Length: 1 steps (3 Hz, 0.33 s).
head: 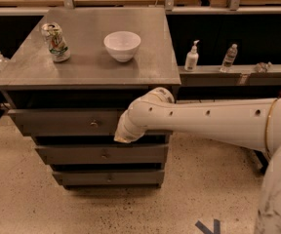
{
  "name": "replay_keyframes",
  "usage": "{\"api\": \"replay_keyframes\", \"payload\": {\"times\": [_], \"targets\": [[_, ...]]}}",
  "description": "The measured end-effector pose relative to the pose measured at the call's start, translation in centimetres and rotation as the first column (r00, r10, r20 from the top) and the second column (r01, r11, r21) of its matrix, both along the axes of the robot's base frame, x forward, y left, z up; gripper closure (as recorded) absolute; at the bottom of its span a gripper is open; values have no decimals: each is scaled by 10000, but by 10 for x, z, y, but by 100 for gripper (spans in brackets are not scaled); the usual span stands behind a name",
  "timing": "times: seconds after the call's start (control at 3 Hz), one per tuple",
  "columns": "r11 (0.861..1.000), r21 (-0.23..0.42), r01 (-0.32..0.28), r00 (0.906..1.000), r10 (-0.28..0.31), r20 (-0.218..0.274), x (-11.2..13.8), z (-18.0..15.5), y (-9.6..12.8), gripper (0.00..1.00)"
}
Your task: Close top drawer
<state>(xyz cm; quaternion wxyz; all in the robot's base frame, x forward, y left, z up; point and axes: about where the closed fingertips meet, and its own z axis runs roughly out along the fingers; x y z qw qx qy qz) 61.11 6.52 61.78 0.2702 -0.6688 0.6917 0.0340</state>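
The top drawer (57, 122) of the grey cabinet has a flat grey front and a small round knob (94, 124). It stands pulled out a little, with a dark gap between its front and the cabinet top (145, 67). My white arm reaches in from the right and bends down in front of the drawer's right half. My gripper (122, 136) is at the arm's end against the drawer front, right of the knob, mostly hidden by the wrist.
A drink can (55, 42) and a white bowl (122, 45) stand on the cabinet top. Two lower drawers (101, 155) (109, 178) sit below. Bottles (192, 57) (229, 57) stand on a ledge to the right. Speckled floor lies in front.
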Motion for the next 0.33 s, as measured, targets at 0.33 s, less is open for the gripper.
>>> {"api": "replay_keyframes", "payload": {"times": [0.33], "targets": [[9936, 1117, 156, 9995, -186, 258, -27, 13, -9, 100]]}}
